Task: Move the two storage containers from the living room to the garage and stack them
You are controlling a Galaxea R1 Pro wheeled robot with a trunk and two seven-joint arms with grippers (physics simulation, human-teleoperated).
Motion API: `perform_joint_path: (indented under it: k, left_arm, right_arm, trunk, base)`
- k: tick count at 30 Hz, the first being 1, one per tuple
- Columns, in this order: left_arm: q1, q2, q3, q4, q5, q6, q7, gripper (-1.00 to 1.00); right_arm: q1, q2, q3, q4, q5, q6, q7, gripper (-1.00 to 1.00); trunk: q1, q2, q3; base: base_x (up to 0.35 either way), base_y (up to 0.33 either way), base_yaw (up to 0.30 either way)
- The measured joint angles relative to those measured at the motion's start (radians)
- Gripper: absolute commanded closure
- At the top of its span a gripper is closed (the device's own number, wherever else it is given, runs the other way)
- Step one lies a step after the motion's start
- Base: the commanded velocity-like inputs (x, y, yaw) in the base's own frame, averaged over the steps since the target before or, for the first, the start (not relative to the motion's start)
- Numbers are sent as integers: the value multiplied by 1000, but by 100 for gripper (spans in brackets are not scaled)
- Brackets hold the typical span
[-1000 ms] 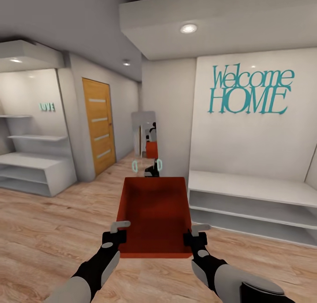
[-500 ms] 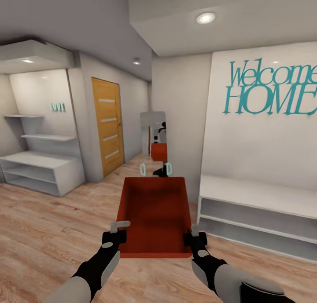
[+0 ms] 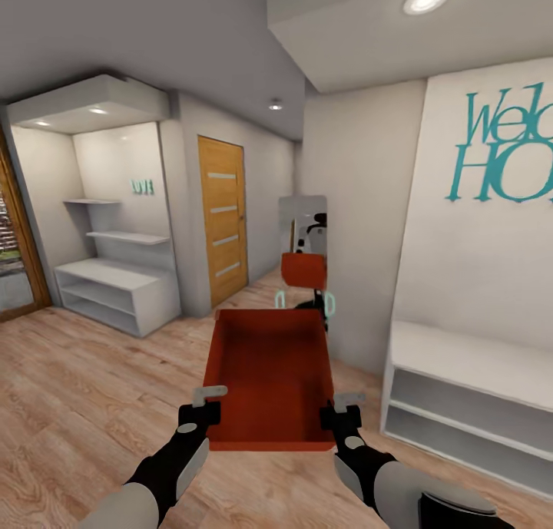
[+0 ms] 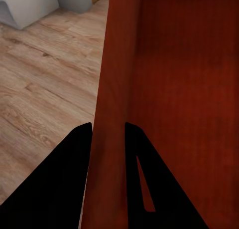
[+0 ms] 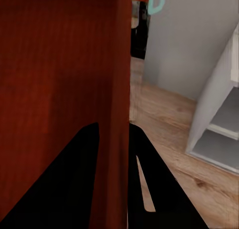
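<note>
While carried, storage container (image 3: 269, 375) wall apparently between each pincer's fingers (image 4: 79, 154).

left gripper (image 4: 108, 131) clamps storage container (image 4: 184, 89) wall above wood floor (image 4: 45, 94).

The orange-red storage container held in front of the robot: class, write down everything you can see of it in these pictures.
The storage container is an open-topped, orange-red rectangular bin with plain smooth walls that look like plastic, and it is empty inside. It is held level above the wood plank floor, long side pointing away from the robot. The left gripper pinches its left wall near the close corner, and the right gripper pinches its right wall; each wrist view shows a wall between two dark fingers. Nothing else touches it.
</note>
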State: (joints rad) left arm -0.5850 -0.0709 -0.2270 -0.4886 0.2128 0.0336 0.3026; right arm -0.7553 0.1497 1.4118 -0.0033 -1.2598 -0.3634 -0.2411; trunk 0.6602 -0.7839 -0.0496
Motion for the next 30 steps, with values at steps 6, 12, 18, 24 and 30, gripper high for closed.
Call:
perform_joint_path:
  k: [6, 12, 18, 24, 30]
  left_arm:
    - [0, 0, 0, 0, 0, 0, 0, 100]
    - [0, 0, 0, 0, 0, 0, 0, 100]
    - [0, 0, -1, 0, 0, 0, 0, 100]
    - [0, 0, -1, 0, 0, 0, 0, 100]
    - [0, 0, -1, 0, 0, 0, 0, 100]
  right_arm:
    - [0, 0, 0, 0, 0, 0, 0, 100]
    - [0, 0, 1, 0, -1, 0, 0, 100]
    - [0, 0, 2, 0, -3, 0, 0, 100]
    - [0, 0, 2, 0, -3, 0, 0, 100]
    - [0, 0, 0, 0, 0, 0, 0, 100]
  trunk:
    - [0, 0, 0]
    - [0, 0, 0]
    - [0, 0, 0]
    - [0, 0, 0]
    - [0, 0, 0]
  base:
    - [321, 0, 277]
    - [321, 0, 277]
    - [321, 0, 277]
    - [321, 0, 277]
    - [321, 0, 242]
